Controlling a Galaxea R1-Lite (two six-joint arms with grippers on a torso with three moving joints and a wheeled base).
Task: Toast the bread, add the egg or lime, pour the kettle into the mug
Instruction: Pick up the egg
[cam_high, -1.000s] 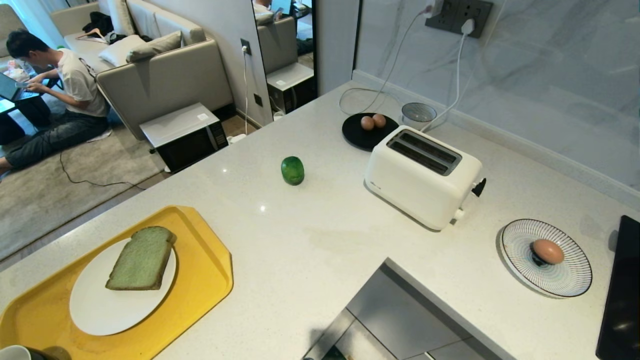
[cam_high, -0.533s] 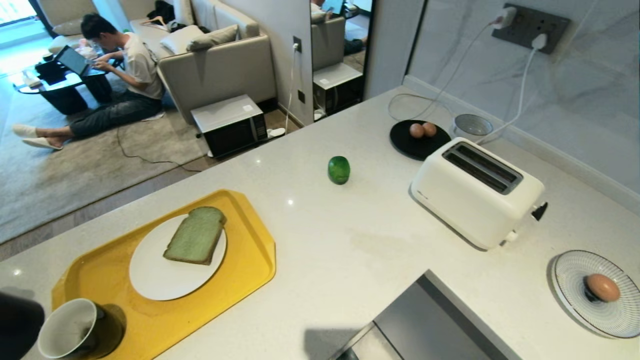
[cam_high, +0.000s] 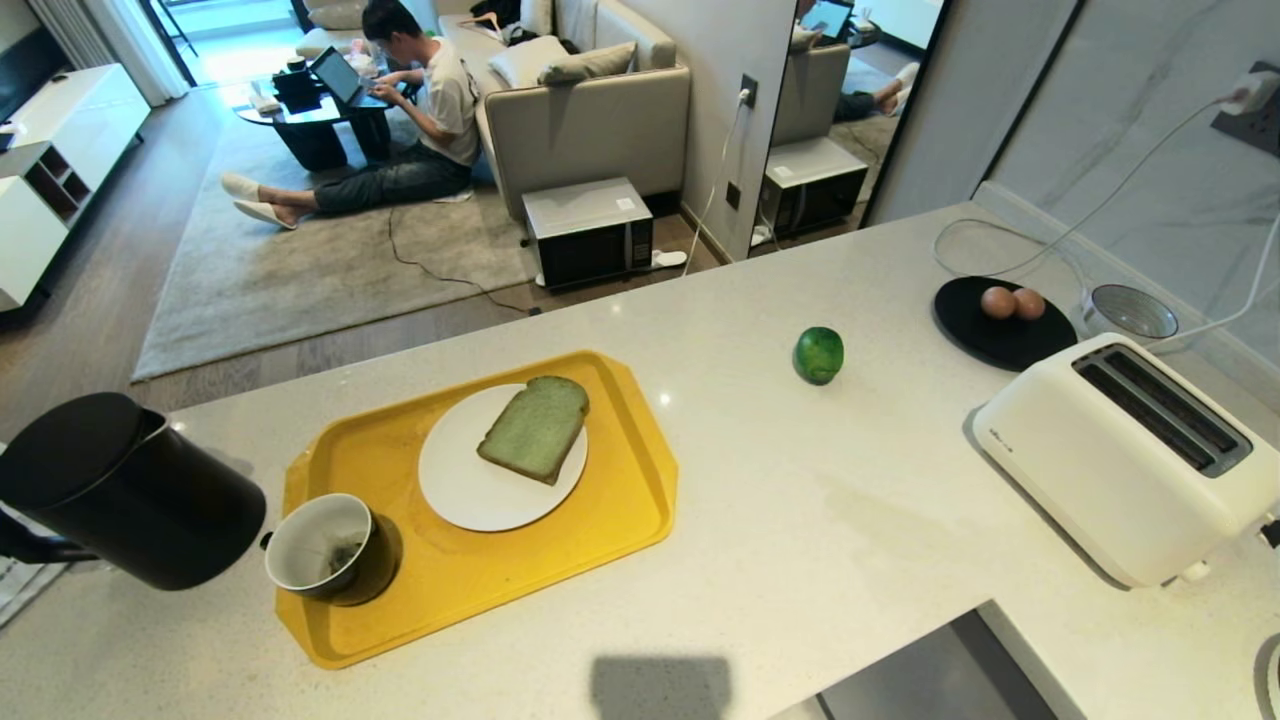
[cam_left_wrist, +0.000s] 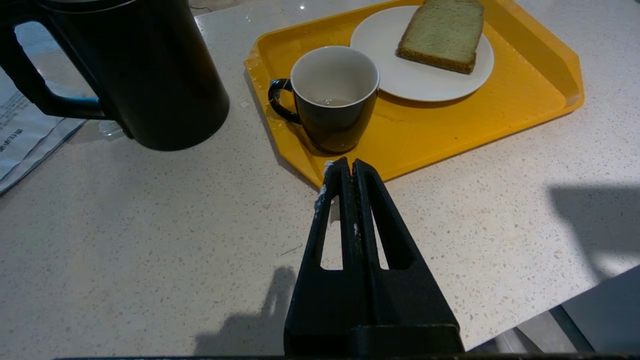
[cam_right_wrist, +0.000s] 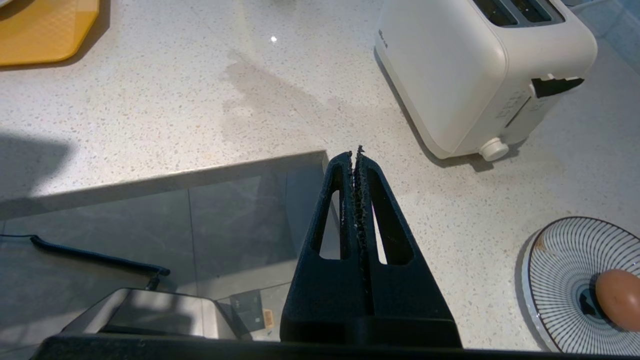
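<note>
The pale green bread (cam_high: 535, 428) (cam_left_wrist: 442, 34) lies on a white plate (cam_high: 460, 490) on a yellow tray (cam_high: 620, 510). On the tray's near left corner stands the dark mug (cam_high: 330, 550) (cam_left_wrist: 334, 100) with a tea bag inside. The black kettle (cam_high: 120, 490) (cam_left_wrist: 135, 70) stands left of the tray. A green lime (cam_high: 819, 354) rests mid-counter. Two eggs (cam_high: 1012, 302) lie on a black plate, and another egg (cam_right_wrist: 620, 299) sits on a striped plate (cam_right_wrist: 560, 280). My left gripper (cam_left_wrist: 348, 165) hangs shut and empty before the tray's corner. My right gripper (cam_right_wrist: 355, 154) is shut and empty near the counter's edge. Neither arm shows in the head view.
A white toaster (cam_high: 1125, 460) (cam_right_wrist: 480, 65) with empty slots stands at the right, with a small bowl (cam_high: 1130, 312) and cables behind it. A person sits on the floor by a sofa beyond the counter. A microwave (cam_high: 588, 230) stands on the floor.
The whole head view has swung left: tray, lime and toaster shifted right in the picture, and the kettle and mug came fully into view. Nothing on the counter moved.
</note>
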